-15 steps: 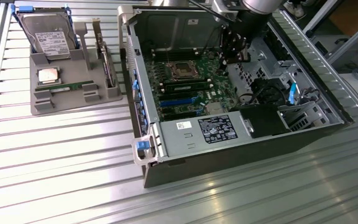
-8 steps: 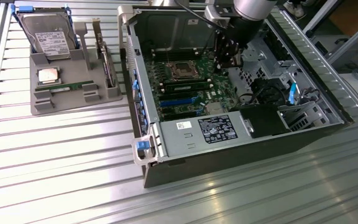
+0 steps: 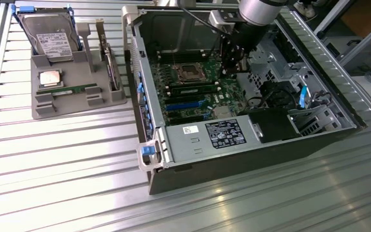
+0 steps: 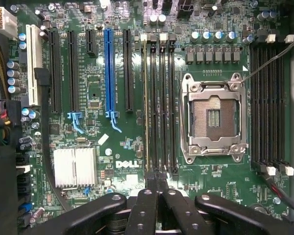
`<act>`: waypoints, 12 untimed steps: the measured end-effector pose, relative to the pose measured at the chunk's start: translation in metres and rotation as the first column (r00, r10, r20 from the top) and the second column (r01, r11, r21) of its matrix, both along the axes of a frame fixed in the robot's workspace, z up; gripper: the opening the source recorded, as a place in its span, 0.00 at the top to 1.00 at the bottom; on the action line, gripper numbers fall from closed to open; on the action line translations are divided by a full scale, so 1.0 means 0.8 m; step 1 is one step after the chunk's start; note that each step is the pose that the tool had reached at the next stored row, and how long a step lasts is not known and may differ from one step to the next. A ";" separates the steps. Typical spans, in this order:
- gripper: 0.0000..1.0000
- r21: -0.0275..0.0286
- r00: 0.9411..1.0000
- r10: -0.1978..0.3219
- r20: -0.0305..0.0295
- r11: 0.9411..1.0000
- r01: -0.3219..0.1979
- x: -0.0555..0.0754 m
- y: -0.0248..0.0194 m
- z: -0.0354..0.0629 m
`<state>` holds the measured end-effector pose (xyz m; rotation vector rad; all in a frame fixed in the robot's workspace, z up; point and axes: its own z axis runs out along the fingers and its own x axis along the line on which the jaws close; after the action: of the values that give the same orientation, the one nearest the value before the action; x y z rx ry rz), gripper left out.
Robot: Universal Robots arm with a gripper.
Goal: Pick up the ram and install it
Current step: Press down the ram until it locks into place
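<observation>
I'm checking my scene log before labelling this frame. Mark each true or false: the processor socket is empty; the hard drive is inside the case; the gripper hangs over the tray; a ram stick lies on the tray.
1. The processor socket is empty. True.
2. The hard drive is inside the computer case. False: it stands in the grey tray, outside the case.
3. The gripper hangs over the tray. False: it is inside the case, over the motherboard.
4. A green ram stick lies on the tray. True.
</observation>
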<state>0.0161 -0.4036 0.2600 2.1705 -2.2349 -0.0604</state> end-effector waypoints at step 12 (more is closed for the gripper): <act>0.89 0.000 1.000 0.000 0.000 1.000 0.000 -0.003 -0.0022 -0.026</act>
<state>0.0141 -0.4054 0.2390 2.1705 -2.2349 -0.0604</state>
